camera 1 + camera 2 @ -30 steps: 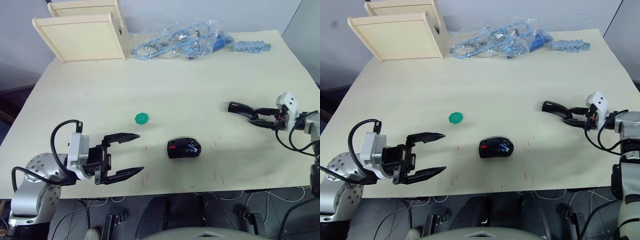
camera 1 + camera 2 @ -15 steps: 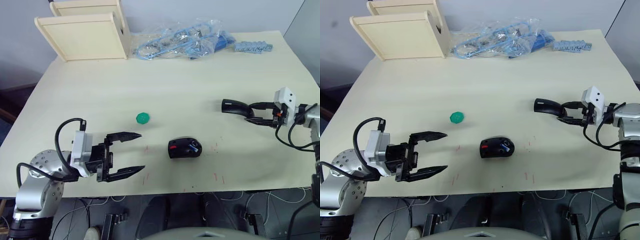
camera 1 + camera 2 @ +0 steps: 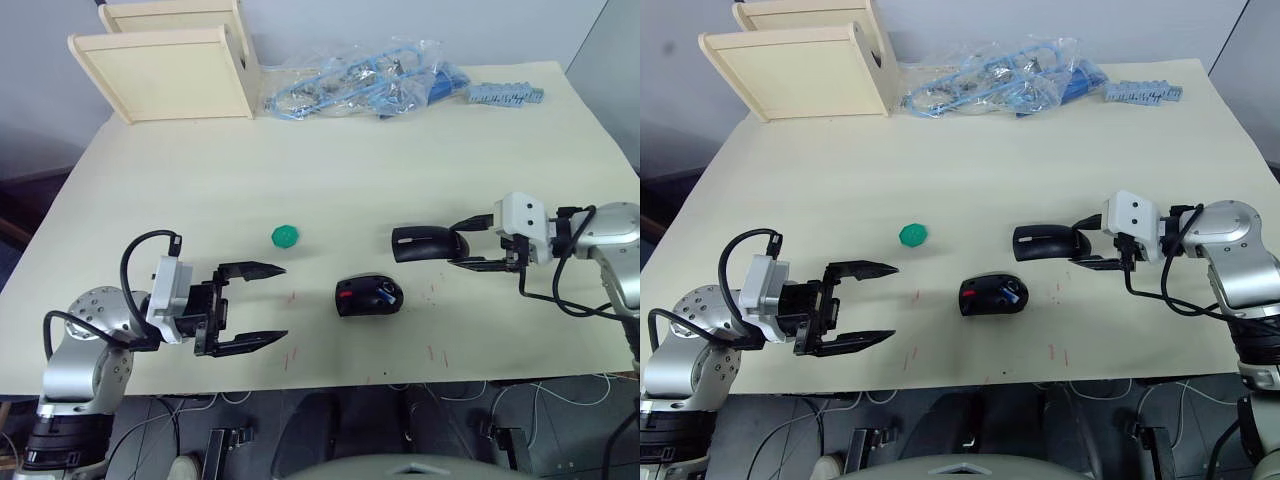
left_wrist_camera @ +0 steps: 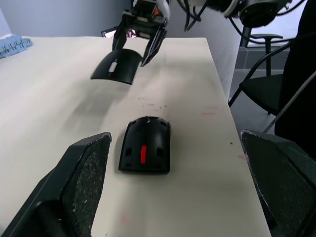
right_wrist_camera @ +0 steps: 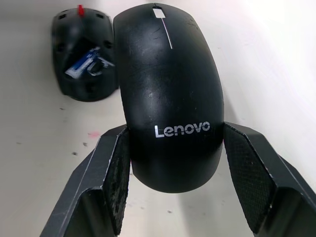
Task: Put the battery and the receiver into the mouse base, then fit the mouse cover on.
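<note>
So the right gripper (image 3: 1092, 246) had the mouse cover (image 3: 1044, 241) clamped by its rear end, one finger on each side edge, with the shell sticking out ahead of the fingers and carried above the table (image 3: 420, 150), not resting on it. In the right wrist view the logo end sat between the pads and the front of the cover pointed toward the mouse base (image 5: 85, 54). Holding it by the tail like that makes sense to me: it leaves the front free to hook onto the base first.

The base lay flat near the front edge of the table, just beside and a bit nearer than the cover, red patch on its left end. The battery (image 5: 84, 61) looked already seated in its open top, blue and silver showing in the compartment. Can't tell whether the receiver was in there too, too small to make out.

The left gripper (image 3: 246, 305) hung over the table's front-left area with its fingers spread wide, holding nothing, aimed at the base from well apart. My guess is it was parked there to steady the base if needed.

Farther out: a green round disc (image 3: 285, 236), wooden boxes (image 3: 165, 55) at the far-left corner, and a plastic bag of blue parts (image 3: 360, 80) along the back.
</note>
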